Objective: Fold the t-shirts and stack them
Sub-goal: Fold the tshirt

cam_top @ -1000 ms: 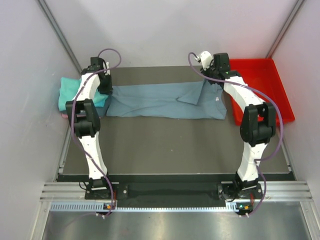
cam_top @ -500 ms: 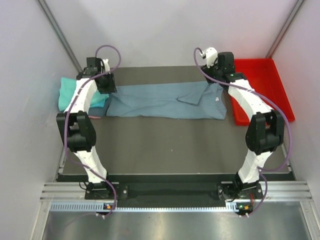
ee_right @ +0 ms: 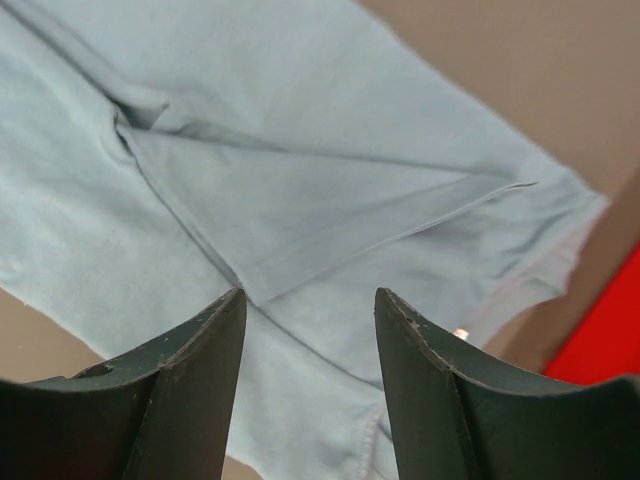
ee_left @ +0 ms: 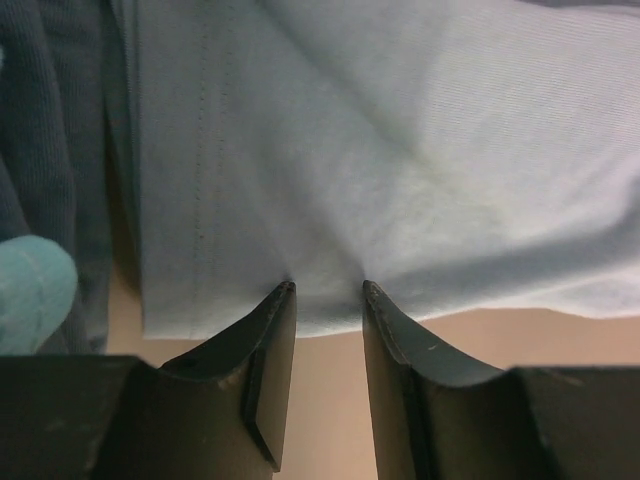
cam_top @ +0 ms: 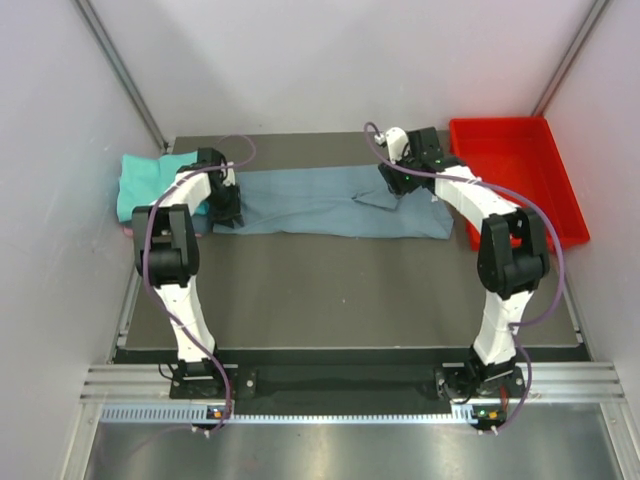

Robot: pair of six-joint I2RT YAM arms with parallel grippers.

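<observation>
The left gripper point(ee_left: 328, 290) is seen with its jaws narrowly parted over the near edge of the grey-blue t-shirt point(cam_top: 320, 205), nothing pinched. The right gripper point(ee_right: 310, 295) is spread wide above a turned-over flap. The shirt is laid as a long band across the far table point(cam_top: 340, 290), just beside the teal t-shirt point(cam_top: 150, 180). Both ends should be gripped through all layers and lifted evenly.

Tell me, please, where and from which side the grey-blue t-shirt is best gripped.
I would grip the grey-blue t-shirt at the two corners of its near long edge, coming from the near side. It lies flat as a long band, so that thin edge is the free part. The left gripper stands open at it; the right gripper hangs open over the folded sleeve.
</observation>
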